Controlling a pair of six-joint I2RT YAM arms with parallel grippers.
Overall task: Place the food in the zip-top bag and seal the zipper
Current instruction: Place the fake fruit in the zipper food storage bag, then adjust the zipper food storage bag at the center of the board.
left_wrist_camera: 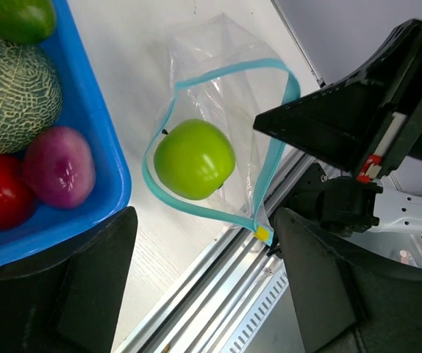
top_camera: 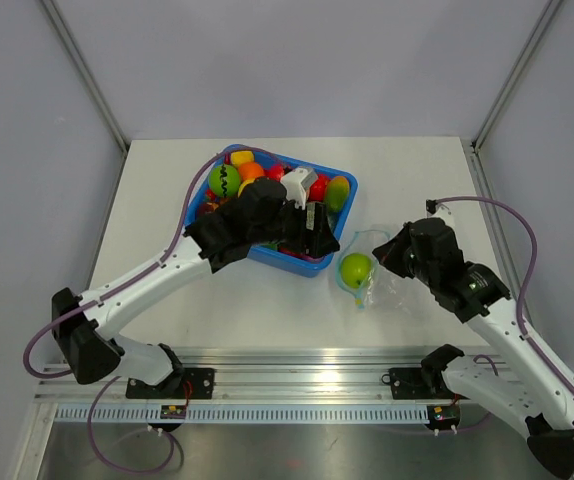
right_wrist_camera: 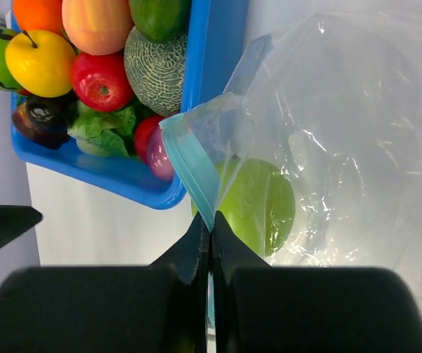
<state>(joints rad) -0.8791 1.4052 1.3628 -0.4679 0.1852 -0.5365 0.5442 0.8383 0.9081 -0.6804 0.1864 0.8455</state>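
Note:
The clear zip-top bag [top_camera: 385, 287] lies on the table right of the blue bin. Its mouth is held open, and the pale blue-green zipper [left_wrist_camera: 196, 209] forms a loop. A green apple [top_camera: 355, 268] sits in the mouth of the bag; it also shows in the left wrist view [left_wrist_camera: 194, 158] and the right wrist view [right_wrist_camera: 262, 206]. My right gripper [right_wrist_camera: 211, 228] is shut on the zipper strip [right_wrist_camera: 192, 165] at the bag's edge. My left gripper [left_wrist_camera: 204, 294] is open and empty, above the bin's near right corner [top_camera: 317, 240] beside the bag. More food [top_camera: 237, 178] fills the bin.
The blue bin [top_camera: 351, 186] stands mid-table, with a melon [right_wrist_camera: 154, 70], red apple [right_wrist_camera: 101, 81], yellow apple [right_wrist_camera: 40, 62] and purple onion [left_wrist_camera: 58, 165] inside. An aluminium rail [top_camera: 297, 378] runs along the near table edge. Grey walls enclose the table.

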